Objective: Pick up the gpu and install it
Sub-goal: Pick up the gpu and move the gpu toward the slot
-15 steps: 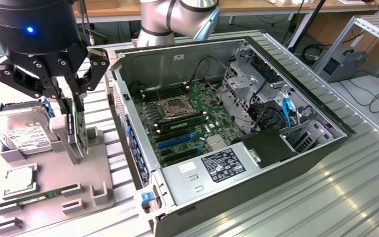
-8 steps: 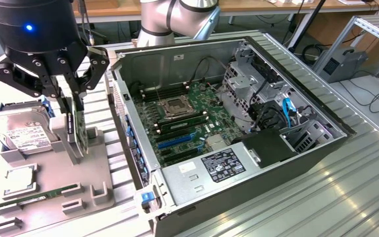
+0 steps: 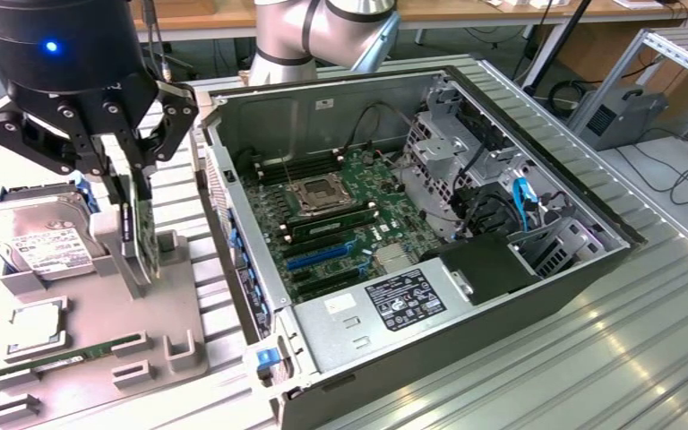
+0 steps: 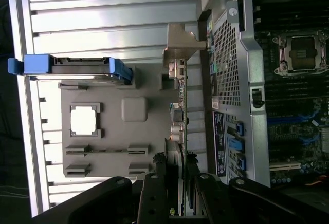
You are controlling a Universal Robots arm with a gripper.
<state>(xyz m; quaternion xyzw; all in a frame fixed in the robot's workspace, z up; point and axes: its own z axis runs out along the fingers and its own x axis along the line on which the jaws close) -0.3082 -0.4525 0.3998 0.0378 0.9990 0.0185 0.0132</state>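
The gpu (image 3: 143,251) stands on edge, a thin dark card at the upright holder of the grey fixture plate (image 3: 105,394) on the exterior view's left. My gripper (image 3: 133,210) comes down from above and is shut on the card's upper edge. The wrist view shows the gpu (image 4: 178,106) edge-on, its silver bracket (image 4: 181,41) at the far end and a finger (image 4: 154,185) on each side. Whether the card has left its holder I cannot tell. To the exterior view's right the open computer case (image 3: 219,179) lies on its side, showing the motherboard (image 3: 344,224) and blue expansion slots (image 3: 320,255).
On the fixture plate (image 4: 113,136) are a hard drive (image 3: 33,237) with a blue caddy (image 4: 77,66), a CPU (image 3: 36,327) and a green RAM stick (image 3: 69,356). The case wall (image 4: 226,54) rises close beside the card. Ribbed aluminium table (image 3: 583,358) surrounds everything.
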